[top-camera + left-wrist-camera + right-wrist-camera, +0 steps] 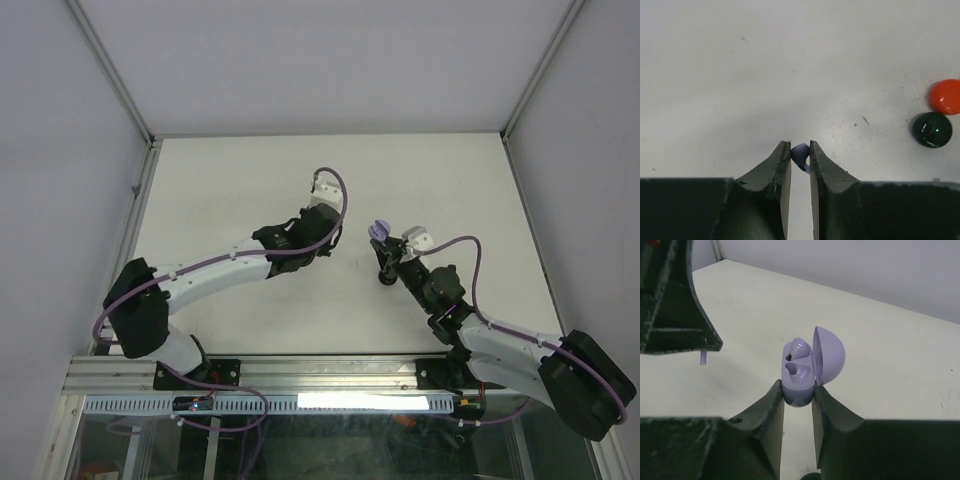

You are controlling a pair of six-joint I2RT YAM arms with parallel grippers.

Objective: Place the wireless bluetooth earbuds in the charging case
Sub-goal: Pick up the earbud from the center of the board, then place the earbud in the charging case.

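Note:
My right gripper [797, 390] is shut on the pale purple charging case [799, 385] and holds it upright above the table, lid [829, 356] open. One pale purple earbud [797, 349] sits in the far slot. The near slot [799, 373] looks empty. My left gripper [800, 146] is shut on a second pale purple earbud [800, 152], pinched at the fingertips above the table. In the right wrist view that earbud's stem [703, 358] hangs below the left gripper, left of the case. From the top, the left gripper [333, 243] is left of the case [379, 231] and right gripper [386, 250].
A red disc [946, 96] and a black disc [932, 129] lie on the white table at the right of the left wrist view. A dark round object [385, 277] lies on the table under the right gripper. White walls enclose the table on three sides.

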